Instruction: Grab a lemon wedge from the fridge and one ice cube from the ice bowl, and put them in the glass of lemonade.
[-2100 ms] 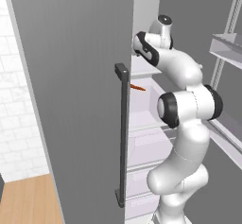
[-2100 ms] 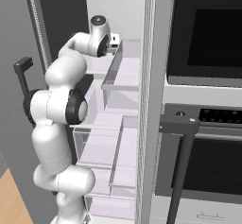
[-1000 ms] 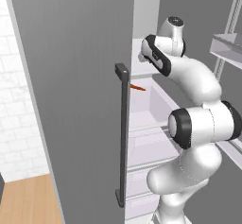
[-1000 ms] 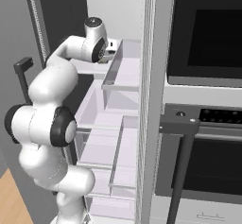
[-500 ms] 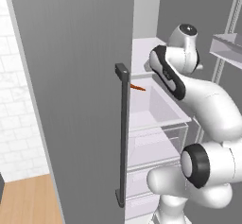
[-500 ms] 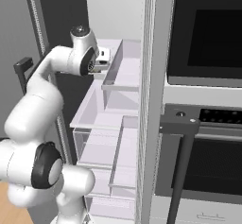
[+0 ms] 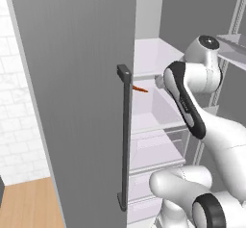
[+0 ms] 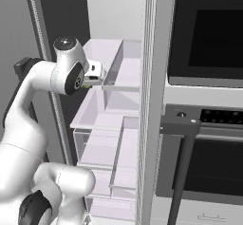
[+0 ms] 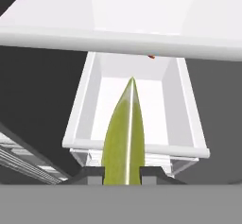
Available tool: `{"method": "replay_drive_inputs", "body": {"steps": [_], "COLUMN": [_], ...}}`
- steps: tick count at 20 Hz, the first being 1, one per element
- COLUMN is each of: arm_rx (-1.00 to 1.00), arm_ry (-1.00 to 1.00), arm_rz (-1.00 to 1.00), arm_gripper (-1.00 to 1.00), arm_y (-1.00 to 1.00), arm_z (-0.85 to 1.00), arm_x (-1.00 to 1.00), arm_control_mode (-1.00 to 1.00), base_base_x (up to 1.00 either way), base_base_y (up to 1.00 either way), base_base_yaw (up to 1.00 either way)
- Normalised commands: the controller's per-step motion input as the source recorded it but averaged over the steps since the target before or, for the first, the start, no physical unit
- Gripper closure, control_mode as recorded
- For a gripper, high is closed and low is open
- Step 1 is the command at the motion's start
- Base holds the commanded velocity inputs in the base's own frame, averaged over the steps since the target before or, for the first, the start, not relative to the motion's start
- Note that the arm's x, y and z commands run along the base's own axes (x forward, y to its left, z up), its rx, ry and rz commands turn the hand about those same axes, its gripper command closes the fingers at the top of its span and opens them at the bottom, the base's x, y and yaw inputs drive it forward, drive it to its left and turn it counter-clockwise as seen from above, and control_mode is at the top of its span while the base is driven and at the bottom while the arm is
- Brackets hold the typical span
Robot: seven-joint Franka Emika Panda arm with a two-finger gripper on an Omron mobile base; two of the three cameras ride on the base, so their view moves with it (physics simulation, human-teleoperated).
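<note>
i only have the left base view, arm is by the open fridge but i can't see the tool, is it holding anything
Observer: Yes. In the hand view the tool is shut on a yellow-green lemon wedge that sticks out between its fingertips.
Operator: where is it pointing
Observer: Into the fridge, at a white shelf and a clear bin below it.
Operator: what's on the other side of the fridge
Observer: A black-fronted wall oven stands right beside it in the right base view.
</note>
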Motion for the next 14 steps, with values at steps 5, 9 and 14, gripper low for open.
{"method": "replay_drive_inputs", "body": {"steps": [5,9,14], "arm_rx": [-0.02,0.0,0.0], "arm_ry": [0.03,0.0,0.0], "arm_rz": [0.0,0.0,0.0], "arm_gripper": [1.0,1.0,1.0], "arm_y": [0.1,0.0,0.0], "arm_z": [-0.14,0.0,0.0], "arm_x": [-0.6,0.0,0.0], "arm_control_mode": [1.0,1.0,1.0], "base_base_x": [-0.4,-1.0,-1.0], "base_base_y": [0.12,0.27,0.12], "base_base_yaw": [0.0,0.0,0.0]}}
